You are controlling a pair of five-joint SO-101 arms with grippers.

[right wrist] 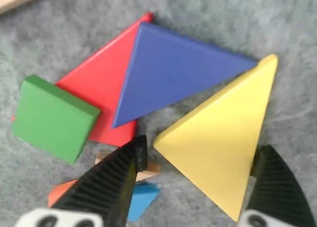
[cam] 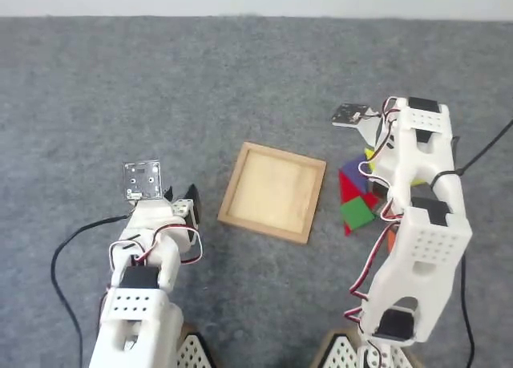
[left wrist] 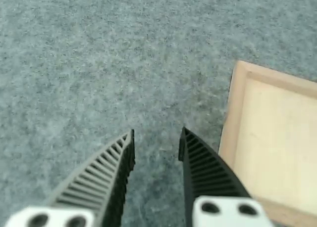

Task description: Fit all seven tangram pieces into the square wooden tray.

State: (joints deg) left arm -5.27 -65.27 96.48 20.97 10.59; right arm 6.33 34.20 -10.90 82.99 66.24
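The square wooden tray [cam: 233, 190] lies mid-table with nothing in it; its rim [left wrist: 231, 111] also shows in the left wrist view. To its right is a heap of tangram pieces. A blue triangle [right wrist: 173, 71] overlaps a red triangle [right wrist: 99, 86], and a green square [right wrist: 52, 118] rests on the red one. My right gripper [right wrist: 203, 150] is open, its fingers on either side of the yellow triangle [right wrist: 218, 138]. Small light-blue [right wrist: 143, 196], orange [right wrist: 62, 192] and plain wood [right wrist: 148, 170] pieces lie under one finger. My left gripper [left wrist: 156, 138] hangs open over bare carpet left of the tray.
Grey carpet covers the whole table. The right arm [cam: 417, 216] stands over the heap and hides part of it in the high view. Cables trail from both arms near the wrists.
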